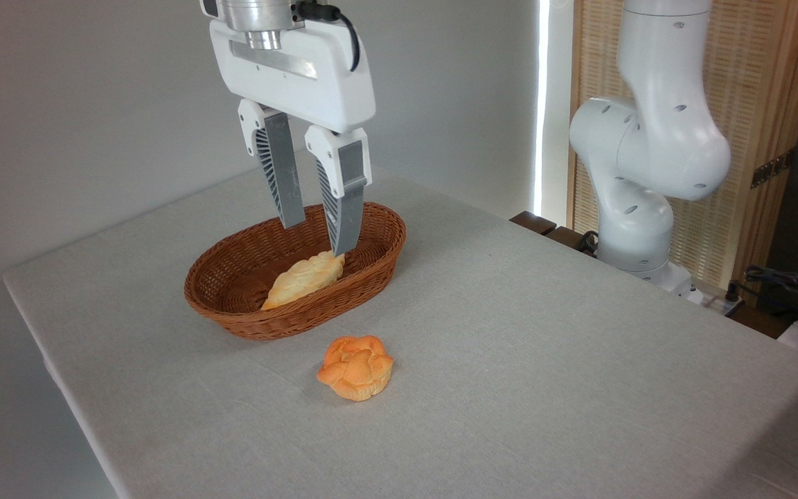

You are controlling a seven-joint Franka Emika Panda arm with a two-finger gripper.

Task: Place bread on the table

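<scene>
The end effector (319,239) hangs vertically from the wrist, its two fingers pointing down, parted and empty.

Matt, finely woven grey-white cloth over the table (544,360). Brown wicker basket (233,305), rough plaited weave, slight sheen on the rim. Bread (355,366) orange-golden, lumpy crust, dull finish. Paler roll (302,277) in the basket, ridged, matt. Gripper (319,237): smooth glossy white plastic housing, grey ribbed fingers (281,173), brushed metal collar (260,14) above. Arm base (638,208) glossy white plastic. Slatted light wood screen (766,104) behind, matt.
</scene>
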